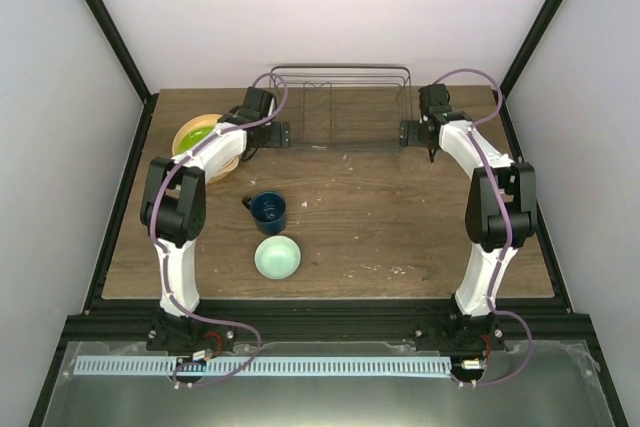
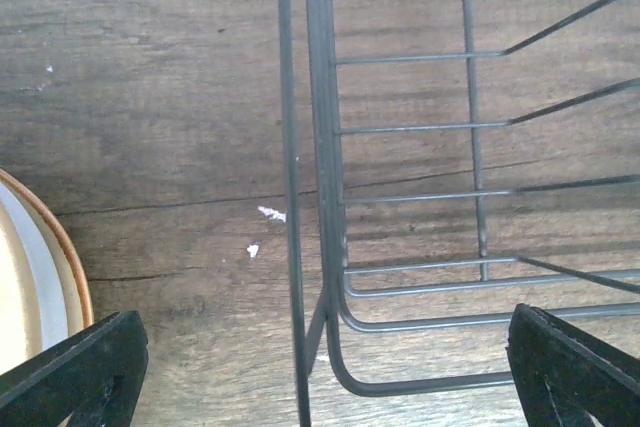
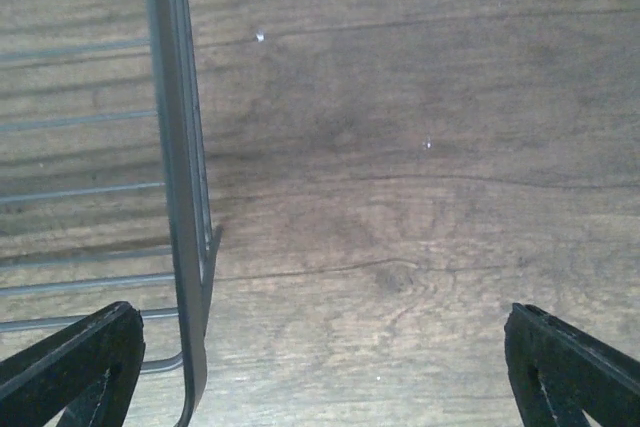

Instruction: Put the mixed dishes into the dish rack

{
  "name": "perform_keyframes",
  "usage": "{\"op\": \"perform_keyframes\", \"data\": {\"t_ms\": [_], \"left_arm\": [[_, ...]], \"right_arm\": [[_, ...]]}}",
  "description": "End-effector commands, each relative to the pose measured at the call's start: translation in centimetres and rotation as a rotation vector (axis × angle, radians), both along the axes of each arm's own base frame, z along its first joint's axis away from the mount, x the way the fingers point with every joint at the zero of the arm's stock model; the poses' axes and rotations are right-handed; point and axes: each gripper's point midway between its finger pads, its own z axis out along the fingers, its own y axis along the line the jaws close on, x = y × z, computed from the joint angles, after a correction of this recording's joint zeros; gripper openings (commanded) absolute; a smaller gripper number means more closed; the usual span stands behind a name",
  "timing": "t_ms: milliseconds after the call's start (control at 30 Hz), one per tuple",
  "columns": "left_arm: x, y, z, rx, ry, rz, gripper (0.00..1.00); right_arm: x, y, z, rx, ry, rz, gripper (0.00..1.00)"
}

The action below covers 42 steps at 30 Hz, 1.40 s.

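Observation:
The dish rack (image 1: 340,107) of dark wire stands at the back of the table, with nothing in it. My left gripper (image 1: 277,134) is open, and the rack's left end wire (image 2: 320,147) stands between its fingers (image 2: 90,367). My right gripper (image 1: 411,133) is open too, straddling the rack's right end wire (image 3: 180,147). At back left is a stack of plates with the lime-green plate (image 1: 195,132) on top, partly under my left arm. The left wrist view shows a cream plate (image 2: 25,277) with a peach-orange rim under it. The dark blue mug (image 1: 268,210) sits mid-table and the mint bowl (image 1: 277,257) near the front.
The wooden table (image 1: 400,237) is bare on its right half. Black frame posts and white walls close in the back and sides. Both arms reach up along the table's left and right sides.

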Motion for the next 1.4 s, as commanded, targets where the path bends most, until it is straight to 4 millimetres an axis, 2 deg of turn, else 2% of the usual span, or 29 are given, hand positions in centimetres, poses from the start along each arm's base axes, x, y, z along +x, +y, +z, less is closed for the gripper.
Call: {"op": "perform_keyframes", "data": {"t_ms": [0,367,600,767,900,1033,1100,1267,1367], "left_arm": [[-0.9,-0.1,-1.8,0.024,0.07,-0.013,1.0],[0.3,-0.5,-1.2,0.018,0.053,-0.013,1.0],[1.2,-0.9,-0.4,0.005,0.031,-0.015,1.0],[2.0,-1.2,1.7,-0.008,-0.011,-0.018,1.0],[3.0,-0.8,6.1,-0.031,-0.097,-0.011,1.0],[4.1,1.8,9.8,-0.083,-0.166,0.046,1.0],[4.9,4.5,11.1,-0.102,-0.187,0.097,1.0],[6.6,11.9,9.7,-0.058,-0.148,0.232,1.0],[7.3,15.0,8.8,-0.051,-0.136,0.279,1.0]], "right_arm": [[1.1,0.0,1.0,-0.009,-0.037,0.008,1.0],[1.8,-0.2,1.4,-0.019,-0.078,0.007,1.0],[2.9,0.8,2.3,0.021,-0.135,0.041,1.0],[3.7,1.8,3.9,0.069,-0.193,0.075,1.0],[4.2,1.9,6.5,0.077,-0.251,0.085,1.0],[5.3,0.5,8.7,0.107,-0.298,0.054,1.0],[6.1,-1.0,8.9,0.129,-0.296,0.02,1.0],[7.8,-5.3,8.7,0.126,-0.292,-0.064,1.0],[8.6,-7.9,8.3,0.131,-0.295,-0.108,1.0]]}}
